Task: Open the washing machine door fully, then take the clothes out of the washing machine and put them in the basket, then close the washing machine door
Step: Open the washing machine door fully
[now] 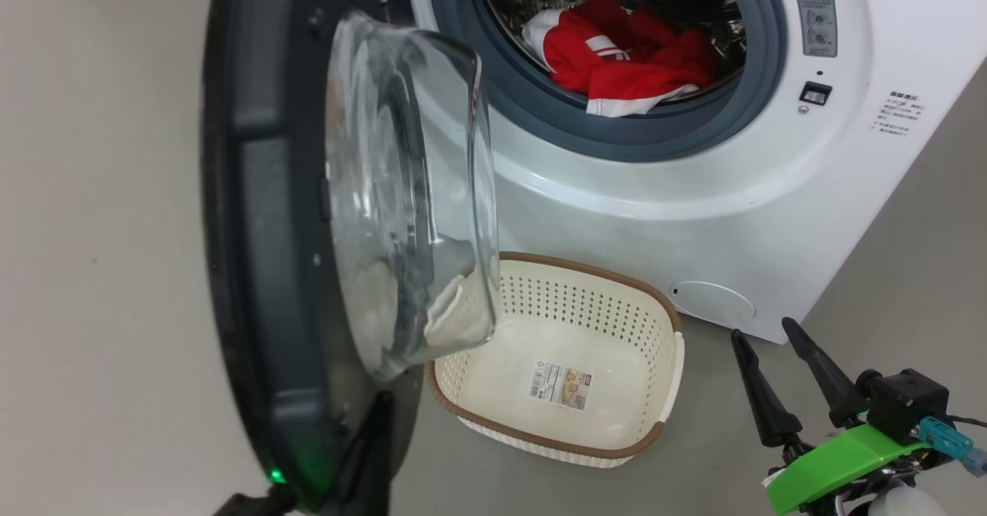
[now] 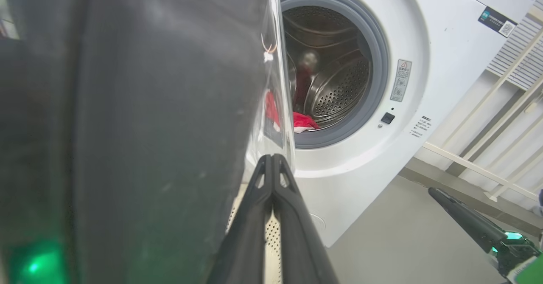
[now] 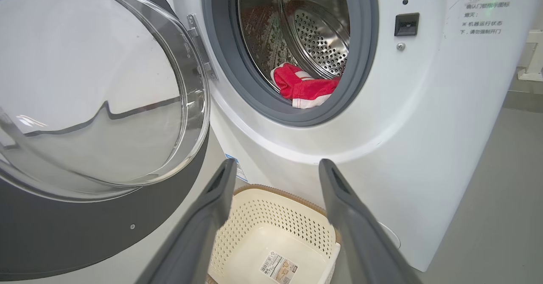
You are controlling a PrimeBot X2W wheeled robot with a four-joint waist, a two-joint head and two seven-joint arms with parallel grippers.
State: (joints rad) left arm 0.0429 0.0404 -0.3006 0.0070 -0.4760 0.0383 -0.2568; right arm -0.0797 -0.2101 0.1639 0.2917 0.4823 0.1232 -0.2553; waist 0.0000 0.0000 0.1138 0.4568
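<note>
The washing machine door (image 1: 247,192) stands swung out to the left, its glass bowl (image 1: 401,192) bulging towards the washing machine (image 1: 694,215). Red clothes (image 1: 624,61) with white stripes lie at the front of the steel drum, also seen in the right wrist view (image 3: 305,88). The cream basket (image 1: 570,300) sits on the floor below the opening, nothing in it but its sticker. My left gripper (image 1: 380,408) is shut with nothing held, its fingers (image 2: 271,178) close along the door's inner rim (image 2: 148,127). My right gripper (image 1: 762,328) hangs open right of the basket, pointing at the washer (image 3: 276,163).
Grey floor (image 1: 887,284) runs right of the washer. Pale floor shows behind the open door. A round white cap (image 1: 713,302) sits low on the washer's front. A white rail frame (image 2: 488,165) stands beyond the machine's right side.
</note>
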